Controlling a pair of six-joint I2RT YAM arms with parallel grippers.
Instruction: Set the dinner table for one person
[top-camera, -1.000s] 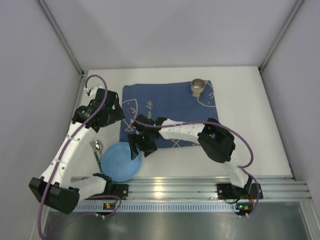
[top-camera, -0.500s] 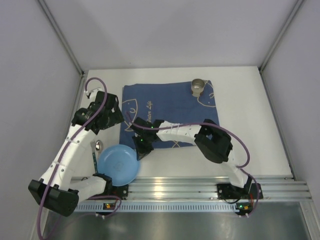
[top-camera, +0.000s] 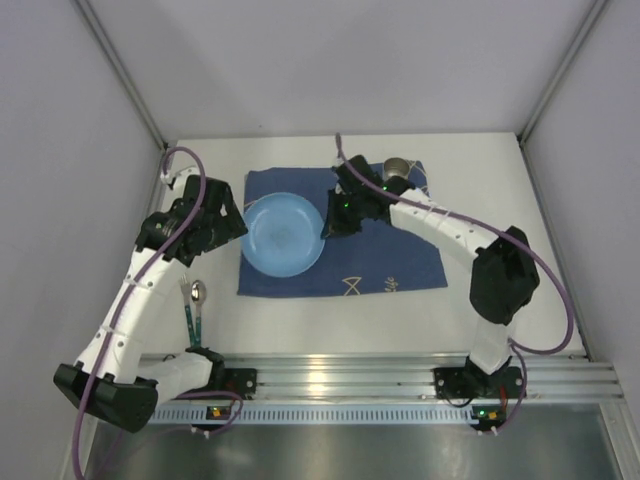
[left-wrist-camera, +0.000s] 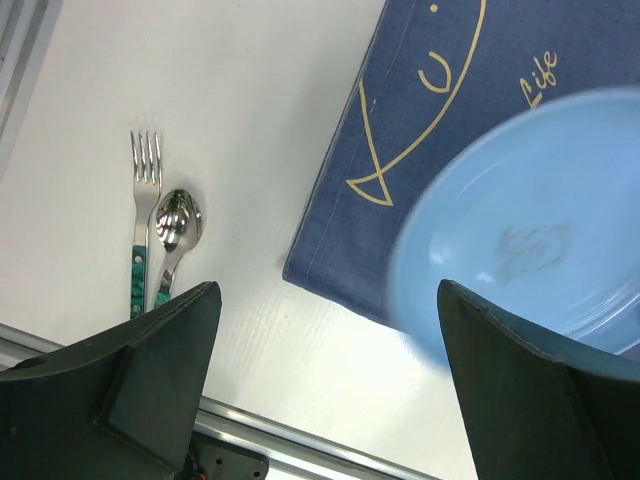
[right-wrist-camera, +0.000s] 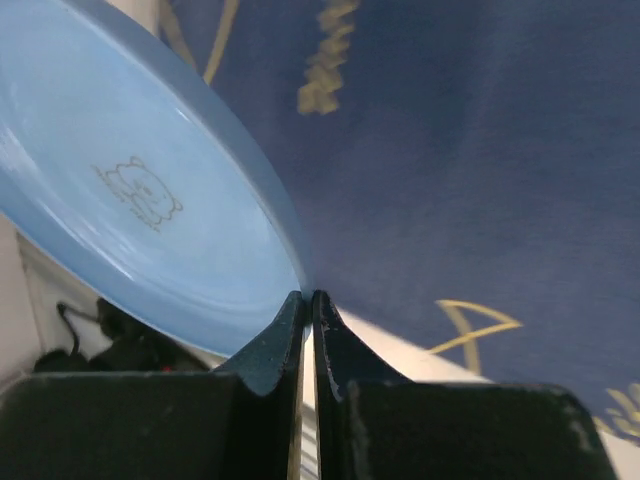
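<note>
The dinner table is the white tabletop. A light blue plate hangs tilted over the left half of the dark blue fish mat. My right gripper is shut on the plate's right rim. In the right wrist view the two fingers pinch the edge of the plate above the mat. My left gripper stands open and empty over bare table left of the mat, with the blurred plate to its right.
A fork and a spoon with green handles lie side by side at the front left, also seen as fork and spoon. A small metal cup stands on the mat's far right corner. An aluminium rail runs along the near edge.
My right gripper closed on the plate at the front left and carried it back and to the right, over the mat. The left arm barely moved.
</note>
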